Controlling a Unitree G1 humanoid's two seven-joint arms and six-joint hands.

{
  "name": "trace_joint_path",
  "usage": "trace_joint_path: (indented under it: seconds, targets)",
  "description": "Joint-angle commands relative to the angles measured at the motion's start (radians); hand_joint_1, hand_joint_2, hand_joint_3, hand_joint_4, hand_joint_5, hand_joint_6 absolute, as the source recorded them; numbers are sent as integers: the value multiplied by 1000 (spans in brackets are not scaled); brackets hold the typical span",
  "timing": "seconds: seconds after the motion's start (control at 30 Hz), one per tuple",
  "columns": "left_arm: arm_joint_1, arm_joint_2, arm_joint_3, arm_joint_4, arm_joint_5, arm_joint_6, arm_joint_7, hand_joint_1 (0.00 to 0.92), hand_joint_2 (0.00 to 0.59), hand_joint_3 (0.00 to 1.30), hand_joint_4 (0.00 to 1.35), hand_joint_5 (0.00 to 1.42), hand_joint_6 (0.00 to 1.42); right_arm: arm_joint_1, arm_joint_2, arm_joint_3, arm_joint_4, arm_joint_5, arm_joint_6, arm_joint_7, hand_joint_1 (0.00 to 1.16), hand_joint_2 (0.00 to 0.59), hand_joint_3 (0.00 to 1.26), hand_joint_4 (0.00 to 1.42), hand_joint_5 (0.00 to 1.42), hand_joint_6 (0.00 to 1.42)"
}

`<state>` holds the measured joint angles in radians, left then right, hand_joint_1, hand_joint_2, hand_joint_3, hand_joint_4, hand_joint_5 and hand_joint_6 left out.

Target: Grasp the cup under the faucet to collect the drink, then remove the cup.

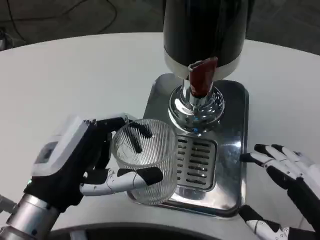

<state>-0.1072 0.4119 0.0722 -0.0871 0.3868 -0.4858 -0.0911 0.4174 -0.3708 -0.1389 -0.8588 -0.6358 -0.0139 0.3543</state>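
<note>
The left hand grips the ribbed glass cup, thumb across its near side and fingers around the far side. The cup is held upright, its base above the left edge of the steel tray, overlapping the grate. The faucet stands beyond and to the right of this hand. The right hand hovers with fingers spread just right of the tray, holding nothing, over the white surface.

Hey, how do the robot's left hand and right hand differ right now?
The left hand grips the ribbed clear cup, fingers wrapped around its wall; the right hand holds nothing, fingers spread. The left hand holds the cup over the front left edge of the steel drip tray; the right hand sits beside the tray's right edge. Both have white and black fingers.
</note>
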Motion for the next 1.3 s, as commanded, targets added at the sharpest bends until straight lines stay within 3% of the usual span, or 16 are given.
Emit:
trace_joint_path:
  seconds: [0.03,0.23,0.6,1.03,1.3]
  targets:
    - [-31,2,2,27,12,-26,46,535,127,1029,1140,1323,1424,20,2,-8,-12,14,-20,-7,461,398,175,74,35,0]
    - [-94,17,-3,113,45,-30,87,535,127,1030,1140,1323,1424,35,5,-20,-27,22,-25,-6,461,398,175,76,38,0]
    - [-283,46,-94,338,168,-79,174,535,127,1026,1140,1323,1424,65,8,-44,-46,46,-39,-5,462,400,175,83,38,0]
    - [-432,54,-222,452,270,-116,227,535,127,1026,1140,1323,1424,86,24,-92,-47,73,-52,-24,470,405,175,86,49,0]
    - [-458,71,-246,495,293,-113,259,535,127,1026,1140,1323,1424,103,21,-102,-46,93,-67,-21,472,410,175,86,50,0]
